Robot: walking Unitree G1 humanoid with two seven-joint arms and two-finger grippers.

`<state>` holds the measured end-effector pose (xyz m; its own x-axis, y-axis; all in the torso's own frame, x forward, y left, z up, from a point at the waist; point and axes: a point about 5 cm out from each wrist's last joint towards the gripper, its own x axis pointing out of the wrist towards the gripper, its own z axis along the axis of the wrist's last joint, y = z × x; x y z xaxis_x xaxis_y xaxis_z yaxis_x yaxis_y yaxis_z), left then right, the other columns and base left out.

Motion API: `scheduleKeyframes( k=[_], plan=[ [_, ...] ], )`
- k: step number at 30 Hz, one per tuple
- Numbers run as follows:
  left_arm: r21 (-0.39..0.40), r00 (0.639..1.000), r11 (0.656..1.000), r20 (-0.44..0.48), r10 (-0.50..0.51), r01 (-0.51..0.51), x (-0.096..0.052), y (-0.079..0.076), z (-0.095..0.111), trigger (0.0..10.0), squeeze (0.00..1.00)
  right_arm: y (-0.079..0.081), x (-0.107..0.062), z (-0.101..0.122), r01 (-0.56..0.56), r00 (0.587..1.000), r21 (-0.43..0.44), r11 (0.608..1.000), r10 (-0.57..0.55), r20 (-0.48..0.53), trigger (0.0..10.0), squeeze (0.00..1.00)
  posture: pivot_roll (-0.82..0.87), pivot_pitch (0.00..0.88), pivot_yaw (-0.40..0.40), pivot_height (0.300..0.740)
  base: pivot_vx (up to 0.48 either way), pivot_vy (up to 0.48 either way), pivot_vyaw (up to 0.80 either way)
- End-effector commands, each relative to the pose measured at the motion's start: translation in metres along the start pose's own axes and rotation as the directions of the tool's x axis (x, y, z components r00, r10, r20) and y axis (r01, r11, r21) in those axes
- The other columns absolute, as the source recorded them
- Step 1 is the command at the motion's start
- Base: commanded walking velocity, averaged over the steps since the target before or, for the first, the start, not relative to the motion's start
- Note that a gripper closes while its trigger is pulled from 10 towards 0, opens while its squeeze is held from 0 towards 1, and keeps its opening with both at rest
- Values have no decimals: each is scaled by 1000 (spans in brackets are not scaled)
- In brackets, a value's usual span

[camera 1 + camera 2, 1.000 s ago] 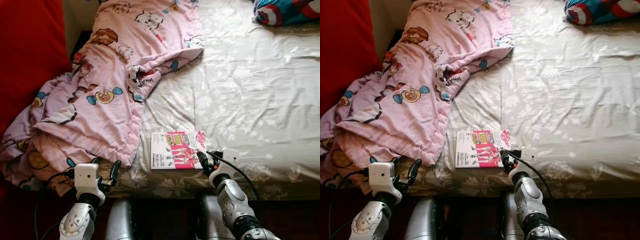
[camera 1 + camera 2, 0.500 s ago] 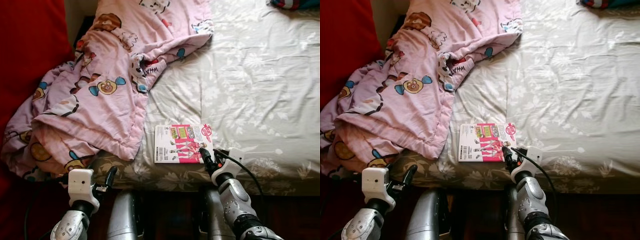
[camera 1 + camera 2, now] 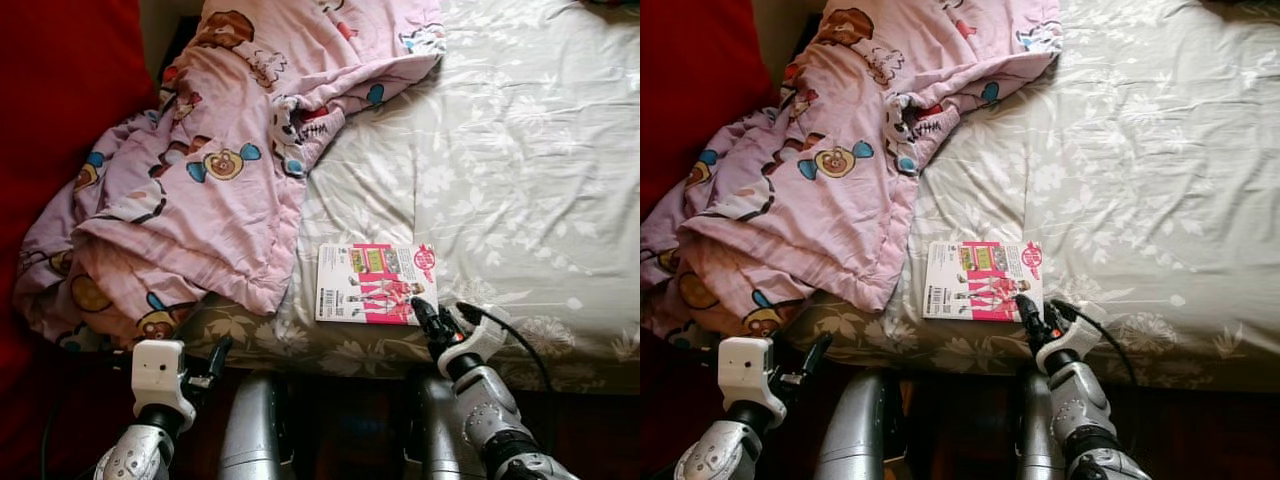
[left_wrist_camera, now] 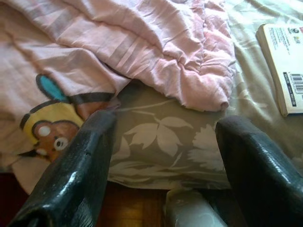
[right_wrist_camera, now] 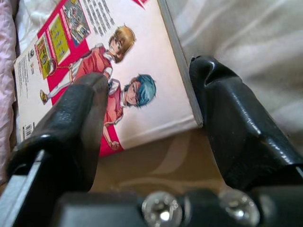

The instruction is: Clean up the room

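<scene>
Fingers of the right gripper [image 5: 147, 118] are standing spread and holding nothing, straddling the near right corner of the manga book [image 3: 372, 283], one finger over its cover, the other just off its right edge. That book is lying flat by the near edge of the bed [image 3: 520, 190], its long axis running along that edge. Judging by position, the right arm is far nearer; the left gripper [image 4: 161, 156], also spread and holding nothing, is hanging below the pink cartoon quilt [image 3: 200, 190].

My arms are silver, jointed metal; each gripper [image 3: 437, 318] has glossy black fingers [image 5: 236, 137], a white wrist block [image 3: 160, 370], black cabling, and what look like two screws.
</scene>
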<state>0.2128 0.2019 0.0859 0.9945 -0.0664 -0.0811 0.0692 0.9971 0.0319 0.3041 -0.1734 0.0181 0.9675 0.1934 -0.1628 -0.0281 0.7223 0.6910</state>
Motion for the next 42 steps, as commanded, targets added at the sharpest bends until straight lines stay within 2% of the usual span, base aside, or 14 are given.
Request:
scheduleKeyframes(
  k=[1, 4, 13, 17, 25, 27, 34, 35, 36, 42],
  plan=[
    [2, 999, 1000, -36, 4, -4, -7, 3, -5, 10000, 0, -10, -13, -25, 50, 995, 58, 997, -45, -86, 10000, 0, 150, 360, 128, 586, 0, 0, 0],
    [5, 999, 1000, -43, 2, -1, -10, 2, -5, 10000, 0, -16, -20, -30, 51, 994, 132, 990, -38, -103, 10000, 0, 161, 376, 133, 586, 0, 0, 0],
    [8, 998, 1000, -63, 7, -7, -20, 4, -4, 10000, 0, -12, -24, -44, 14, 986, 190, 982, 18, -167, 10000, 0, 187, 402, 136, 586, 0, 0, 0],
    [10, 997, 1000, -71, 13, -13, -23, 4, -4, 10000, 0, -12, -25, -47, 35, 984, 211, 977, 3, -177, 10000, 0, 197, 407, 137, 586, 0, 0, 0],
    [13, 996, 1000, -83, 22, -21, -26, 5, -3, 10000, 0, 3, -13, -43, -45, 985, 277, 960, 88, -146, 10000, 0, 198, 414, 138, 586, 0, 0, 0],
    [16, 996, 1000, -83, 24, -22, -25, 5, -2, 10000, 0, 12, -6, -40, -83, 983, 285, 955, 125, -133, 10000, 0, 198, 414, 138, 586, 0, 0, 0],
    [21, 996, 999, -84, 30, -29, -23, 8, -3, 10000, 0, 19, -2, -40, -100, 982, 295, 950, 142, -125, 10000, 0, 206, 404, 139, 586, 0, 0, 0],
    [22, 996, 999, -85, 30, -29, -23, 8, -3, 10000, 0, 19, -1, -40, -102, 982, 297, 950, 144, -124, 5412, 0, 206, 404, 139, 586, 0, 0, 0],
    [23, 996, 999, -86, 31, -29, -23, 8, -3, 10000, 0, 19, -1, -40, -104, 982, 298, 949, 146, -122, 0, 0, 204, 398, 139, 586, 0, 0, 0],
    [25, 996, 999, -85, 29, -27, -19, 8, -4, 10000, 0, 16, -5, -41, -103, 983, 299, 949, 144, -118, 0, 0, 196, 389, 138, 586, 0, 0, 0]
  ],
)
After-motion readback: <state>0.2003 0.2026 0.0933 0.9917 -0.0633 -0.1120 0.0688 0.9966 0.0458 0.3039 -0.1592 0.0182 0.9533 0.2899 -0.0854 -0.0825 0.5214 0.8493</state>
